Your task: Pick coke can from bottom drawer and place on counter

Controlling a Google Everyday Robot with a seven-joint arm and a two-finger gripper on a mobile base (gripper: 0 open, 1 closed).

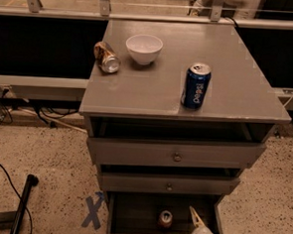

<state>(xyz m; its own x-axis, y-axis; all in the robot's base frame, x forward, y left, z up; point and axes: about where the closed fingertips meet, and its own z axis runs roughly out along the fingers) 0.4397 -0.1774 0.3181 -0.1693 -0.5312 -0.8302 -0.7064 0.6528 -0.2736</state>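
Observation:
The coke can (165,219) stands upright in the open bottom drawer (130,212), a small red can with a silver top against the dark interior. My gripper (182,224) is at the frame's lower edge, just right of the can and over the drawer's front right part. Its pale fingers (195,217) are spread open, with nothing between them. The counter (158,85) is the grey cabinet top above.
On the counter stand a blue Pepsi can (196,86), a white bowl (143,49) and a dented brownish can (107,57) lying on its side. The two upper drawers are slightly pulled out. A blue X (93,211) marks the floor at left, near a black pole (21,205).

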